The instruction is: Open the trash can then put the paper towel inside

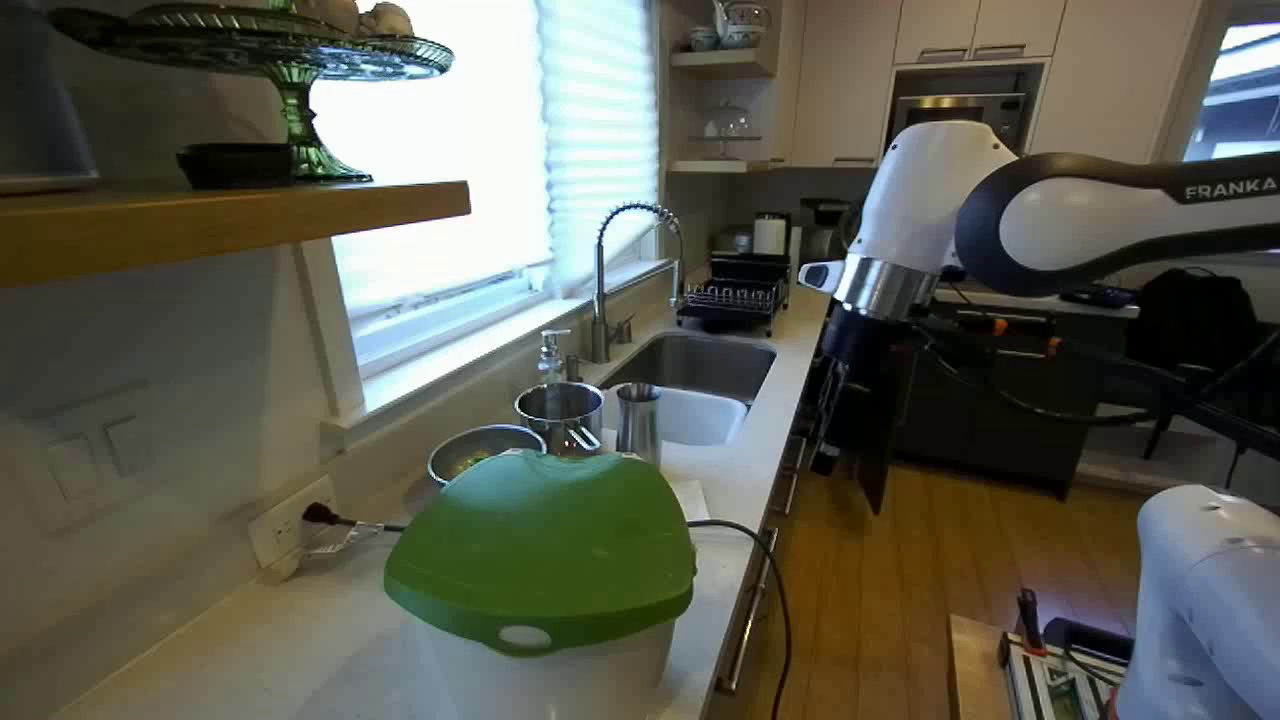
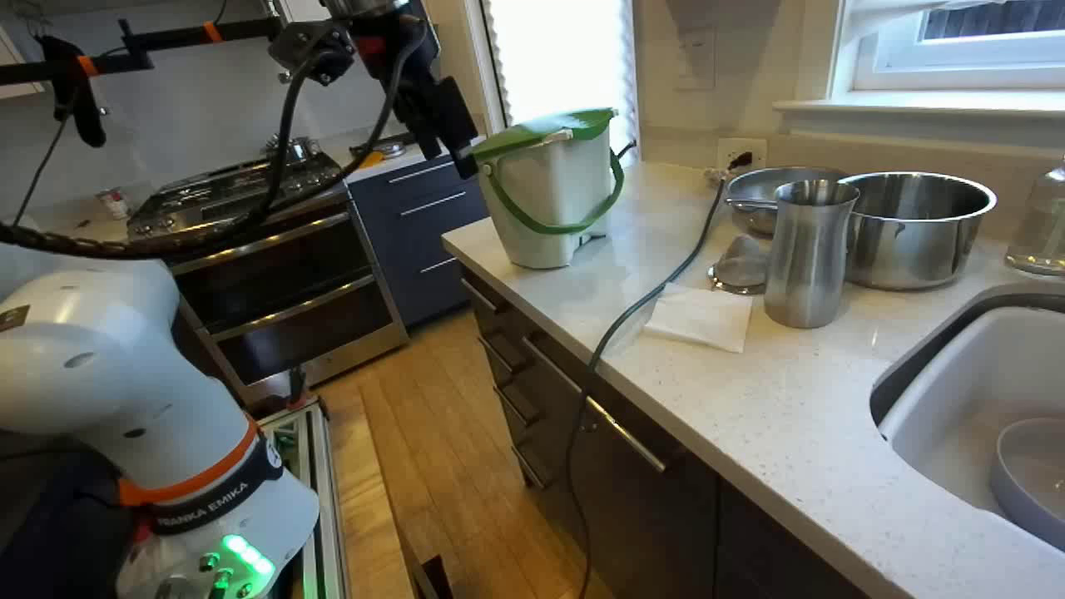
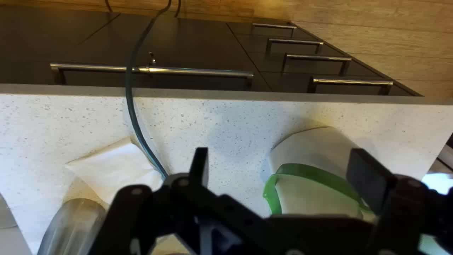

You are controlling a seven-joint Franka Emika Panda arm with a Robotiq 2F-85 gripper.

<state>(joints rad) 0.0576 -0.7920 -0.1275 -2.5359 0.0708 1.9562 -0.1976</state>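
A black end effector (image 3: 279, 166), fingers (image 3: 366, 177) spread wide and holding nothing, hangs near the trash can (image 2: 545, 187), which stands, green lid (image 1: 560, 540) closed, on a pale speckled tabletop (image 2: 799, 399). Between trash can and sink (image 2: 948, 391) are a folded paper towel (image 2: 703, 316), a steel cup (image 2: 805, 274) and metal pots (image 2: 907, 241). Across the wooden floor (image 2: 441, 399) from the trash can stands a stove (image 2: 283, 299).

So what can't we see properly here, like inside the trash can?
Inside the trash can: hidden by its green lid in both exterior views.
Part of the paper towel: behind the lid in an exterior view.
What's in the metal bowl: in an exterior view, the bits are too small to name.
The rest of the metal cup: cut off by the wrist view's bottom edge.
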